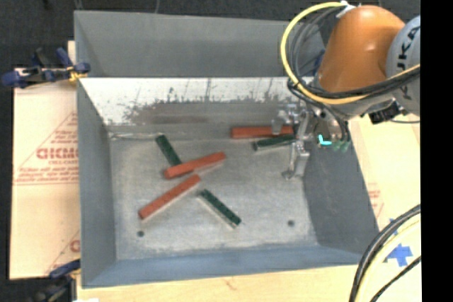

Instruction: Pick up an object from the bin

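The gripper [292, 145] is seen low in the bin [94, 180], close to its right wall and nearer the back wall than the front. Its two metal fingers [296, 165] are spread apart, one toward the back wall and one toward the front. Above it, the wrist is covered by an orange cover [354, 46] ringed with cables.

Between the spread fingers lies the right end of a dark green bar [272, 143]. The bar is thin, straight and flat, and runs leftward from the gripper over the bin floor, tilted slightly. The fingers are not closed on it; whether either one touches it cannot be told.

Just behind the green bar, a reddish-brown bar [252, 131] of similar shape is laid along the foot of the back wall, its right end reaching in beside the rear finger.

Well apart, toward the middle and left of the floor, four more bars are scattered. A short dark green one [167, 148] is angled toward the back-left corner, and a reddish-brown one [196, 165] is laid across its lower end. A longer reddish-brown one [168, 197] is placed nearer the front-left corner. Another dark green one [219, 208] is set nearest the front wall.
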`<state>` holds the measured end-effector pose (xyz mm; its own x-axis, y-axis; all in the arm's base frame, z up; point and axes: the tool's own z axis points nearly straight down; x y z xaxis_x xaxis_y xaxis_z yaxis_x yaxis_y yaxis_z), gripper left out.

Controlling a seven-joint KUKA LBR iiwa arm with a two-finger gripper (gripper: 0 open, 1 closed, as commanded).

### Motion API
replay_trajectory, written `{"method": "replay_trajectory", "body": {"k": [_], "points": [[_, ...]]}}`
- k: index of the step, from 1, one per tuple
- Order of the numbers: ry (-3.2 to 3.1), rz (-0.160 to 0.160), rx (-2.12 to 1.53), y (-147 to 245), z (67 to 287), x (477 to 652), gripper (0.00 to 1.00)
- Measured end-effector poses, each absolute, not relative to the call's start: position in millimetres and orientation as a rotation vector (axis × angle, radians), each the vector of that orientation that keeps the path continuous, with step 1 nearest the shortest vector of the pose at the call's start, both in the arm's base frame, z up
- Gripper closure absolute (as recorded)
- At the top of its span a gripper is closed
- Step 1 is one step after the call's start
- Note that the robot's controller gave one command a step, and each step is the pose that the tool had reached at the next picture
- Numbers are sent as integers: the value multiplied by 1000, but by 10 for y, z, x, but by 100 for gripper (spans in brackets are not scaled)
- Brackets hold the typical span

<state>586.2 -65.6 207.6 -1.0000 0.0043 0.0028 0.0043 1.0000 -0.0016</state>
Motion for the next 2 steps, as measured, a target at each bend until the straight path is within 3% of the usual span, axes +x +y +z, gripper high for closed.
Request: {"method": "replay_trajectory", "body": {"k": [1, 2], "points": [[-3115, 0, 389, -327, 870, 5684, 0], [-3125, -6, 314, 206, 740, 5357, 0]]}}
